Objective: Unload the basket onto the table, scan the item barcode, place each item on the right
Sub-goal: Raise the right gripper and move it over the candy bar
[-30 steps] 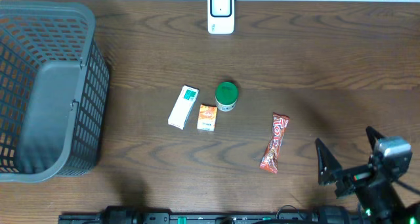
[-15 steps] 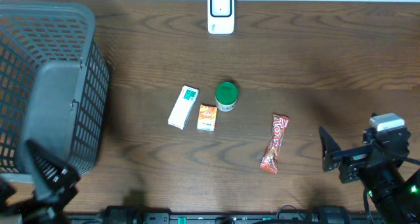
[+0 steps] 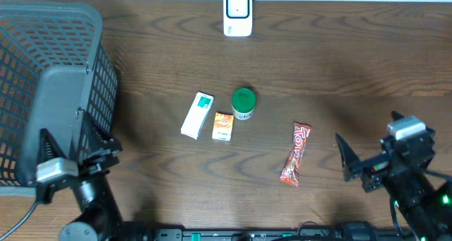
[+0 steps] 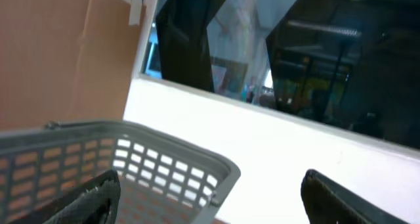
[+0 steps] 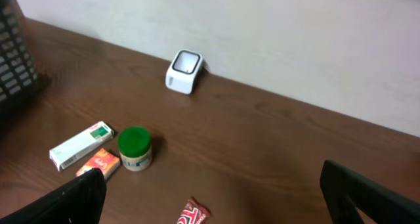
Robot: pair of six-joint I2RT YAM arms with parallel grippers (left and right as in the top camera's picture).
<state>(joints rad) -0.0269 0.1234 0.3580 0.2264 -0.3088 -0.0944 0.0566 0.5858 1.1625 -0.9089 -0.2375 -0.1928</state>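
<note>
Several items lie mid-table: a white-and-green box (image 3: 197, 114), a small orange box (image 3: 223, 126), a green-lidded jar (image 3: 244, 103) and a red candy bar (image 3: 295, 155). The white scanner (image 3: 238, 13) stands at the far edge. My right gripper (image 3: 369, 139) hangs open, right of the candy bar and not touching it. Its wrist view shows the scanner (image 5: 184, 70), the jar (image 5: 135, 148), both boxes and the bar's tip (image 5: 193, 215) between the open fingers (image 5: 211, 178). My left gripper (image 3: 73, 146) is open at the basket's near right corner and holds nothing.
A large grey mesh basket (image 3: 90, 43) fills the left side of the table. The left wrist view looks up over the basket rim (image 4: 164, 152) at a white wall and dark windows. Bare brown tabletop surrounds the items.
My left arm has come into view at the lower left and moved down beside the basket. The right gripper has shifted slightly up and toward the candy bar. No item has moved.
</note>
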